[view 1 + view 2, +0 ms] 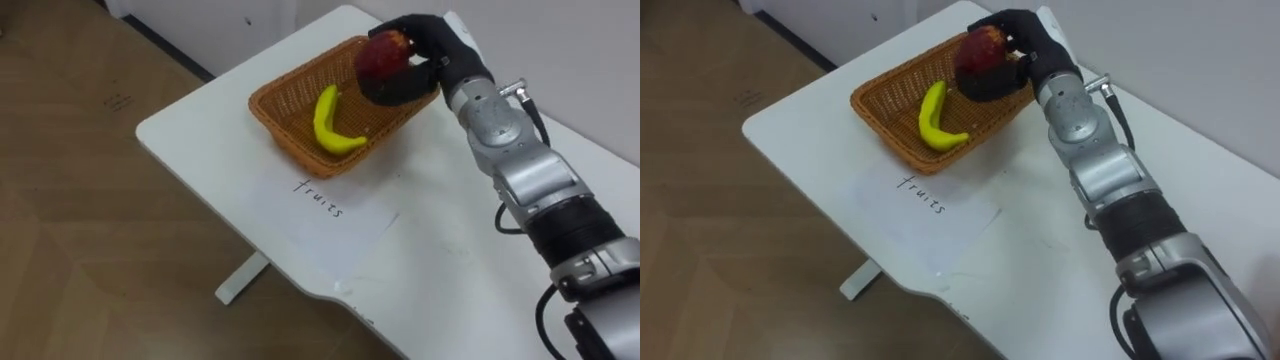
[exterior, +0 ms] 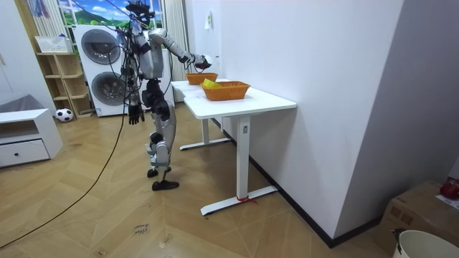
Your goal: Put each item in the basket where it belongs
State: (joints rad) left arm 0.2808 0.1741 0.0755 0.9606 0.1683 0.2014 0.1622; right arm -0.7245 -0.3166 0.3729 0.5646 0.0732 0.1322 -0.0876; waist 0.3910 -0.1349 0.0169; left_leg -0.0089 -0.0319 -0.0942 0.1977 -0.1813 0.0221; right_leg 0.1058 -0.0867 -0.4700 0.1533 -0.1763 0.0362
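The robot stands at the end of a white counter with its right arm stretched out over it. The right robot hand is curled round a red apple and holds it just above the far rim of a wicker basket. A banana lies inside that basket. A sheet of paper with handwriting lies flat on the counter, just beside the basket's near edge. A second wicker basket sits further along the counter. The left robot hand hangs at the robot's side, too small for me to tell how it is held.
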